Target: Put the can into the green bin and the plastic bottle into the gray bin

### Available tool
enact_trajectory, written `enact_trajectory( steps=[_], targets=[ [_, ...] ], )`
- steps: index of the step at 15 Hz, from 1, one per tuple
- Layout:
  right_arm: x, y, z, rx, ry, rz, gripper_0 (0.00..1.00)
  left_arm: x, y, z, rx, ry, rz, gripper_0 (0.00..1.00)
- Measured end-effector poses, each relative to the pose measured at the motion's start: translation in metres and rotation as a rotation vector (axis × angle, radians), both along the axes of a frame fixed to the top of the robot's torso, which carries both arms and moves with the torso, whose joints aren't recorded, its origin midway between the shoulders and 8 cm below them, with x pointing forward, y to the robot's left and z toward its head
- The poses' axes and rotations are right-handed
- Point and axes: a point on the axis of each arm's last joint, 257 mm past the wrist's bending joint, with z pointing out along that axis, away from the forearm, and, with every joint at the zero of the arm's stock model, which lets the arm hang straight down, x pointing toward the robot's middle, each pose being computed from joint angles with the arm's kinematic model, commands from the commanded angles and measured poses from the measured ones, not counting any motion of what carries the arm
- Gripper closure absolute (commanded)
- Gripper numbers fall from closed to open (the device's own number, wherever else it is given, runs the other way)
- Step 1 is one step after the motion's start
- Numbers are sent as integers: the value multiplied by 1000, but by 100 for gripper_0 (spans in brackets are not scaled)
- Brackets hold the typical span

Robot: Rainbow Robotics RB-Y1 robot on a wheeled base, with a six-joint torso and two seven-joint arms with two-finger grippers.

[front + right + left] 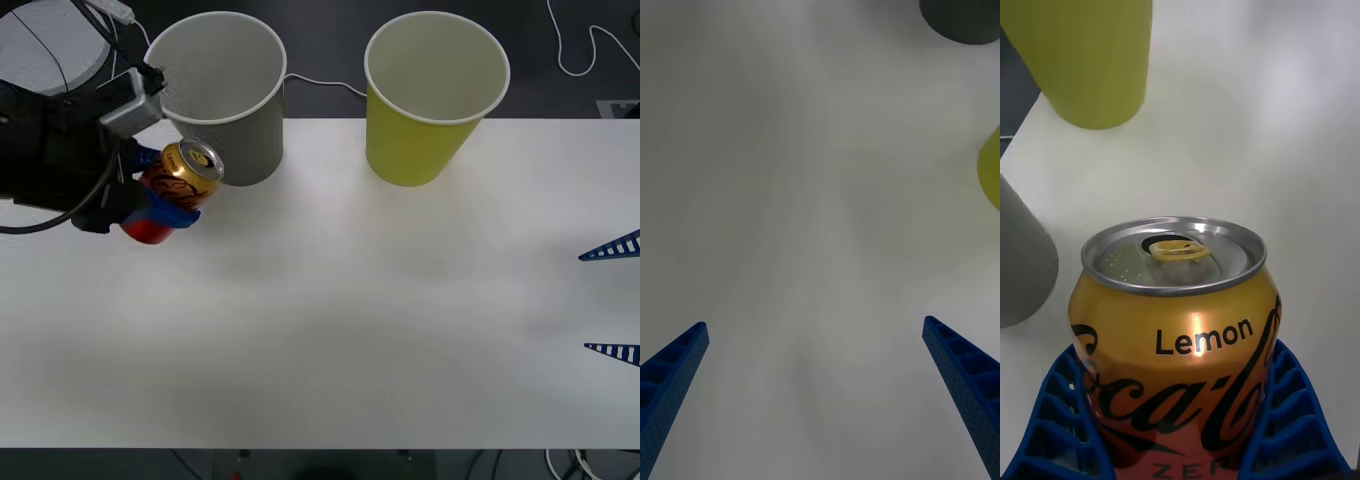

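Two big cups stand side by side at the far edge of the white worktop (pixel 330 330): the gray bin (pixel 225 95) on the robot's left, the green bin (pixel 432 95) to its right, mouths up so things can be dropped in from above. The left end effector (pixel 160 205) sits just beside the gray bin, its blue fingers (pixel 1289 420) pinching the can (pixel 178 178) by the lower body, leaving the gold-tabbed top free and tilted toward the cups. Judging by the task, the can must travel past the gray bin to the green one. The right end effector (pixel 612 300) waits at the worktop's right edge, fingers spread wide apart, nothing between them.
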Motion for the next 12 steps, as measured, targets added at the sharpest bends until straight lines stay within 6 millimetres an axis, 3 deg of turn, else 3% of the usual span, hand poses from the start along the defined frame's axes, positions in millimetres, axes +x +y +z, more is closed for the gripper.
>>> enact_trajectory(
  steps=[4, 9, 12],
  targets=[
    [0, 0, 0, 0, 0, 0, 0, 9, -52, 39, 5, -11, -34, 100],
    [0, 0, 0, 0, 0, 0, 0, 35, -117, 83, -57, -1, -85, 100],
    [0, 0, 0, 0, 0, 0, 0, 47, -148, 95, 12, -3, -81, 100]
  ],
)
